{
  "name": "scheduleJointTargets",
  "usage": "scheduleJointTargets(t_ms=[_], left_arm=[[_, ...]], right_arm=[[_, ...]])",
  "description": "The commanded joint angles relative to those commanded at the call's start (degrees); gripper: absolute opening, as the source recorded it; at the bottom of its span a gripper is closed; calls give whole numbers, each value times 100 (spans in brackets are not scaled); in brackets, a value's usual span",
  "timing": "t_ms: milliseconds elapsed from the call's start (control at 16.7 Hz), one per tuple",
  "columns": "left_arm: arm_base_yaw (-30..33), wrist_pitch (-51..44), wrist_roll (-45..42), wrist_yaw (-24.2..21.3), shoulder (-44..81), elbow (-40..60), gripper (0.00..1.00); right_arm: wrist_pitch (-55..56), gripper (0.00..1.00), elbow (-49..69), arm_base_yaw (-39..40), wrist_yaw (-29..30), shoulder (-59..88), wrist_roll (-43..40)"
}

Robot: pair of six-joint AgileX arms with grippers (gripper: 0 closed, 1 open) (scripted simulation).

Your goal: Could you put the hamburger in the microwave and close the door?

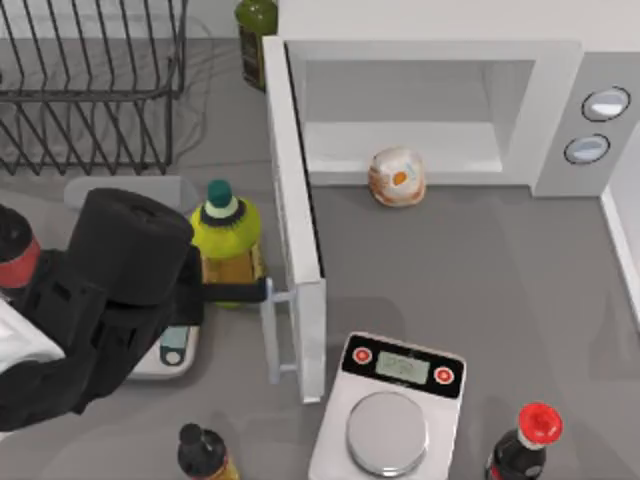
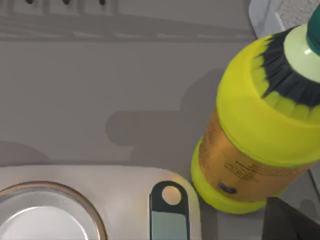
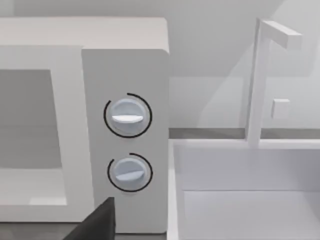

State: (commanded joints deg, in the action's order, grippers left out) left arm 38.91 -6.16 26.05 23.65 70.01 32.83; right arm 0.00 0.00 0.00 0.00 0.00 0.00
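The white microwave (image 1: 560,110) stands at the back with its door (image 1: 296,220) swung wide open toward the front. The hamburger (image 1: 397,177) rests at the front lip of the cavity; I cannot tell whether it is inside or just in front. My left gripper (image 1: 255,291) reaches from the left between the yellow bottle (image 1: 226,228) and the door's white bar handle (image 1: 271,340), its tip at the handle's upper end. One dark finger (image 2: 292,222) shows beside the yellow bottle (image 2: 250,135). In the right wrist view, a dark finger (image 3: 97,224) of my right gripper faces the microwave's two knobs (image 3: 127,116).
A wire dish rack (image 1: 90,90) fills the back left, with a dark green bottle (image 1: 255,25) beside it. A kitchen scale (image 1: 390,410), a red-capped bottle (image 1: 525,445) and a dark bottle (image 1: 205,452) line the front. Another scale (image 1: 172,352) lies under my left arm. A white basin (image 3: 250,200) stands right of the microwave.
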Motion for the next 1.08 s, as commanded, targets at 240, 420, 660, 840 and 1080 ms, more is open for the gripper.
scheduleJointTargets(t_ms=[240, 420, 660, 840, 1080], left_arm=[[830, -111, 582, 472, 940, 665, 0], [1369, -196, 1031, 855, 1503, 1139, 0], [1503, -238, 1165, 984, 1626, 1278, 0], [1516, -288, 1238, 1011, 1687, 1356, 0], [1897, -631, 1653, 1299, 2478, 2239, 0]], right_arm=[[0, 100, 0, 0, 0, 0, 0], [0, 100, 0, 0, 0, 0, 0], [0, 100, 0, 0, 0, 0, 0], [0, 100, 0, 0, 0, 0, 0], [0, 100, 0, 0, 0, 0, 0]])
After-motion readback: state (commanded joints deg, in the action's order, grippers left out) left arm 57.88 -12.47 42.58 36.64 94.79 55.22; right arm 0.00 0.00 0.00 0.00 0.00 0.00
